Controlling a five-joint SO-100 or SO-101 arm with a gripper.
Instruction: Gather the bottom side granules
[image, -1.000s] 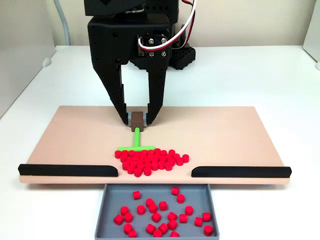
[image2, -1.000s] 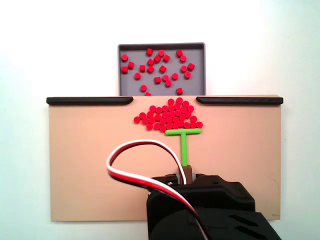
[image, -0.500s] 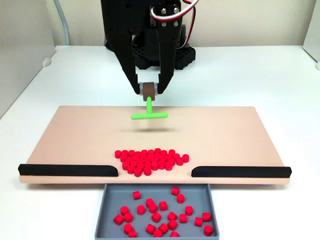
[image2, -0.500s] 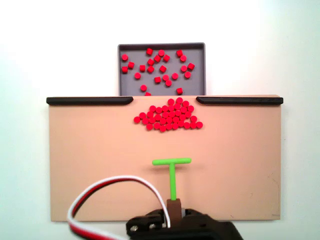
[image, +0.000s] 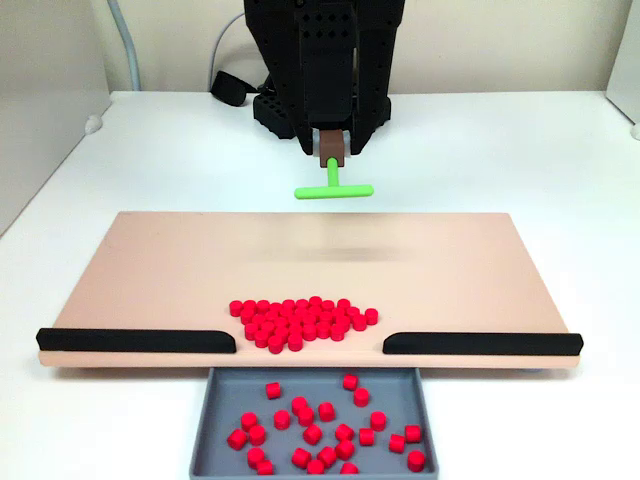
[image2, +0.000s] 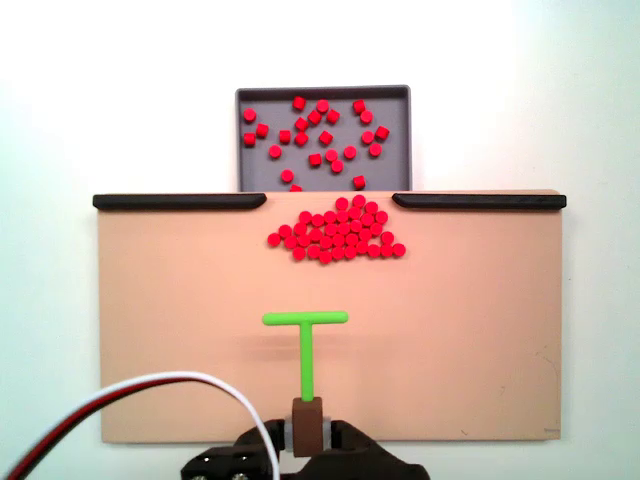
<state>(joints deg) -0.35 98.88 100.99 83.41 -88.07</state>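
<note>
My fingers (image: 331, 150) clamp the green T-tool (image: 333, 188), held above the board (image: 160, 270), granules (image: 303, 320) at six o'clock.

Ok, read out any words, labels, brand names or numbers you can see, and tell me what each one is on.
None can be read. The tan board, grey tray, red granules, green T-shaped tool and black hand show no legible print. A tiny dark mark at the board's corner is too small to read.

One green T-shaped stick (image: 333, 187), one tan board (image: 150, 260), one grey tray (image: 215, 400), two black rails (image: 135, 340). Some twenty red granules (image2: 338, 233) sit in the tray at twelve o'clock in a fixed view, about forty on the board.
</note>
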